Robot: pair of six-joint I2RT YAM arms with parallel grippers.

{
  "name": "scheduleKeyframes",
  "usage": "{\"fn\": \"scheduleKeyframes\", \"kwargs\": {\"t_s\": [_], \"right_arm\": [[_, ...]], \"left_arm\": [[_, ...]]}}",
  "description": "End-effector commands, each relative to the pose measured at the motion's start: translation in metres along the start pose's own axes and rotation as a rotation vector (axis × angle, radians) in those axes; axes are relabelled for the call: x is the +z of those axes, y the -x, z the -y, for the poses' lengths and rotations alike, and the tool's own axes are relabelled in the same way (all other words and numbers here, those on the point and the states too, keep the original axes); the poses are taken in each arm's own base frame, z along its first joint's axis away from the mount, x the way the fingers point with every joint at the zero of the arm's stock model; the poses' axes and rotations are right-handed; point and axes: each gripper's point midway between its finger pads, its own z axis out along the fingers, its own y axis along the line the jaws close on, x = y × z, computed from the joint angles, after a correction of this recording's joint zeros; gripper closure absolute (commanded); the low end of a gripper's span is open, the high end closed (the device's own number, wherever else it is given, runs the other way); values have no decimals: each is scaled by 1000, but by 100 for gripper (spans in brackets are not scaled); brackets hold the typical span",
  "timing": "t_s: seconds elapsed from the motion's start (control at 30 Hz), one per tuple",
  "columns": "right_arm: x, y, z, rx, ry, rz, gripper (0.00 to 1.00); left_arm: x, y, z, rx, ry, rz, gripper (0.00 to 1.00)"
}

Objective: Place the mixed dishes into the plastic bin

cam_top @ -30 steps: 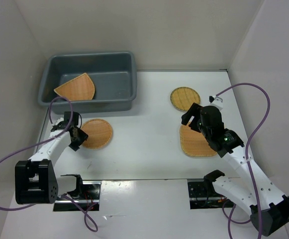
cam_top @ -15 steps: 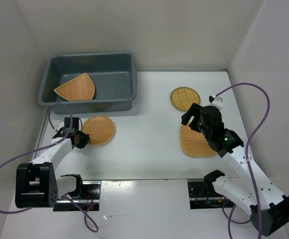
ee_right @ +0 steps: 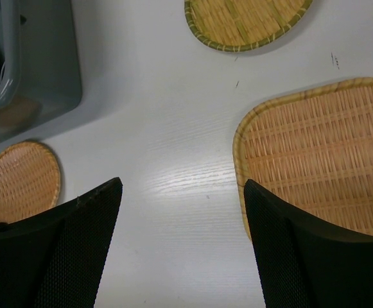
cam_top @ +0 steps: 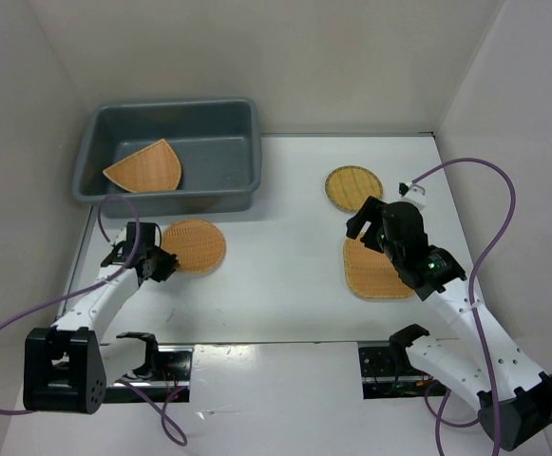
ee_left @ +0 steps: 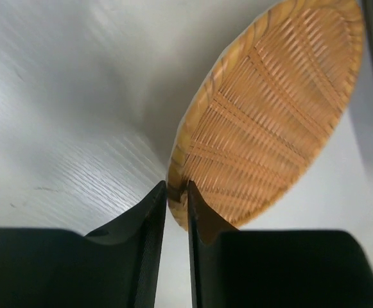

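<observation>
At the far left corner of the counter stands the plastic bin, blue-grey, its long side running along the back edge. A rounded triangle plate lies inside it, toward the bin's left end, leaning against the near wall.

Just in front of the bin, near the counter's left edge, lies the round plate. The left hand has closed on this plate's woven rim from the left. In the left wrist view both fingers pinch the rim of the plate with barely a gap between them. A shadow under the gripped side suggests that this edge is raised off the counter.

Toward the right edge, the rounded square plate lies flat. Beyond it, nearer the back edge, is the yellowish round plate with its darker rim, apart from the square one.

The right hand hangs above the counter by the square plate's far left corner. Its fingers stand wide apart and hold nothing.
</observation>
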Motion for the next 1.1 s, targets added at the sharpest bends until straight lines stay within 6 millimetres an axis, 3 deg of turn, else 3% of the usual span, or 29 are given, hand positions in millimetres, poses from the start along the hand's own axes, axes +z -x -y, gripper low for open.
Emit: {"fn": "scheduleKeyframes", "kwargs": {"t_s": [0.0, 0.37, 0.53, 0.67, 0.8, 0.93, 1.07], "right_arm": [[1, -3, -1, -15, 15, 1, 18], [1, -3, -1, -15, 15, 1, 18], [1, -3, -1, -15, 15, 1, 18], [4, -6, 0, -20, 4, -12, 18], [5, -5, -1, -17, 9, -6, 18], [5, -9, -12, -23, 65, -33, 18], [27, -44, -35, -40, 174, -205, 18]], "left_arm": [[-27, 9, 28, 50, -76, 19, 100], [-56, 12, 62, 119, -178, 34, 100], [-80, 14, 96, 176, -296, 25, 100], [-92, 9, 110, 218, -351, 5, 100], [-100, 1, 115, 247, -388, -11, 100], [-92, -9, 106, 257, -381, -35, 100], [-85, -18, 96, 250, -372, -68, 100]]}}
